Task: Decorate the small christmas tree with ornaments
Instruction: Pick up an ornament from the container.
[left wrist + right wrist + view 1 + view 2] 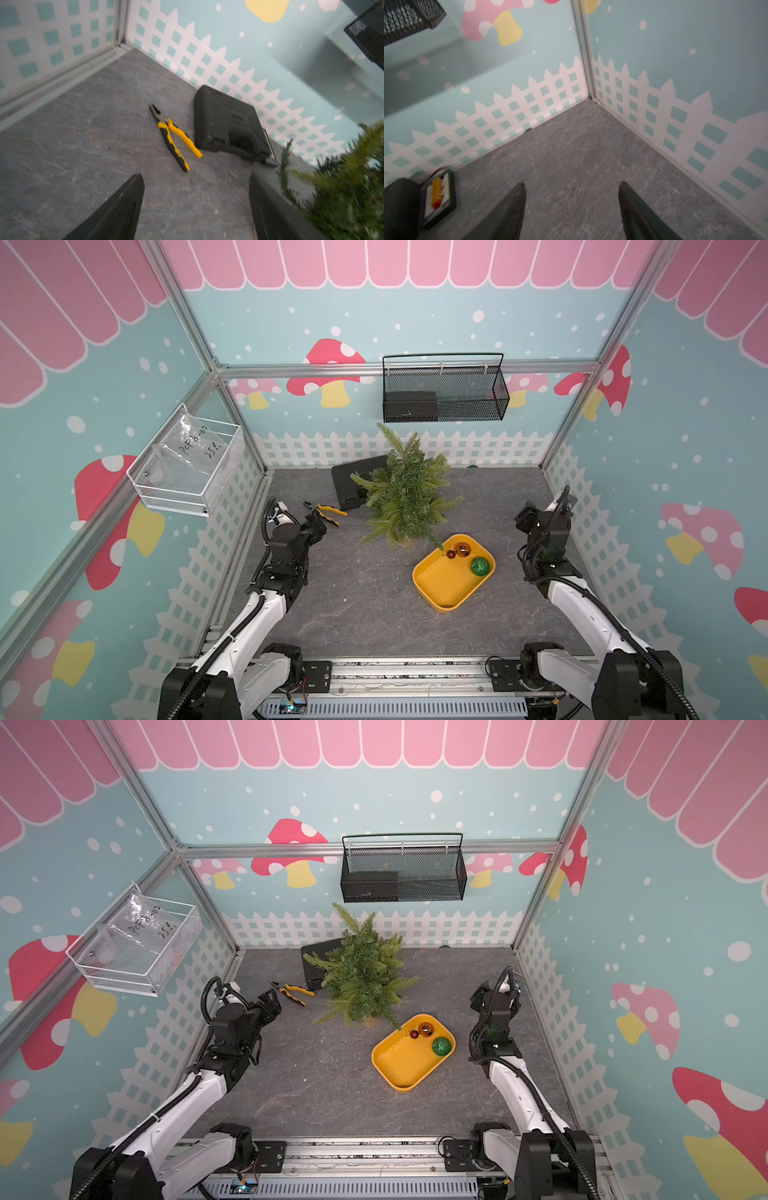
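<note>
The small christmas tree (405, 493) (363, 973) stands upright at the back middle of the grey table, and its blurred branches (342, 187) show beside one finger in the left wrist view. In both top views the ornaments lie at the far end of a yellow tray (440, 585) (399, 1065) in front of the tree. They are a glittery green ball (480, 566) (441, 1046), a copper ball (462, 549) (426, 1028) and a small dark red ball (451, 554) (414, 1034). My left gripper (318, 526) (195, 176) is open and empty, left of the tree. My right gripper (525, 516) (572, 184) is open and empty near the right wall.
Yellow-handled pliers (326, 512) (176, 137) and a black case (353, 483) (226, 122) lie left of the tree. A black wire basket (444, 393) hangs on the back wall and a white one (187, 464) on the left wall. A small connector board (439, 193) lies behind the tree.
</note>
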`<act>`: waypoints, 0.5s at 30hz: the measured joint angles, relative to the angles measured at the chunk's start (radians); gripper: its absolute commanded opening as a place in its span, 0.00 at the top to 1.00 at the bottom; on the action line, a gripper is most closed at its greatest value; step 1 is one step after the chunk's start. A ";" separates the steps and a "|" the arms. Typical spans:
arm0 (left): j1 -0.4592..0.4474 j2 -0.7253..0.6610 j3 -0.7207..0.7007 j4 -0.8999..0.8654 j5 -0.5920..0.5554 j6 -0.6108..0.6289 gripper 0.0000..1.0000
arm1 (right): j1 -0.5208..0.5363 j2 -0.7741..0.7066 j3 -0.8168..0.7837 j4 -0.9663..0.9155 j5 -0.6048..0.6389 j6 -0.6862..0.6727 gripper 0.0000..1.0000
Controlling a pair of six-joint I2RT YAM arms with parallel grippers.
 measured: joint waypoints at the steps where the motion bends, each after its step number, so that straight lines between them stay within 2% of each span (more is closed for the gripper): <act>1: -0.010 -0.008 0.010 -0.045 0.029 -0.008 0.17 | 0.000 0.010 0.023 -0.046 -0.027 -0.002 0.21; 4: -0.053 -0.023 0.049 -0.163 0.120 -0.025 0.19 | 0.006 0.056 0.089 -0.198 -0.099 -0.021 0.22; 8: -0.120 -0.027 0.076 -0.254 0.236 -0.045 0.22 | 0.056 0.143 0.164 -0.378 -0.146 -0.069 0.30; 15: -0.299 -0.027 0.076 -0.346 0.269 -0.070 0.22 | 0.186 0.187 0.209 -0.549 -0.134 -0.130 0.36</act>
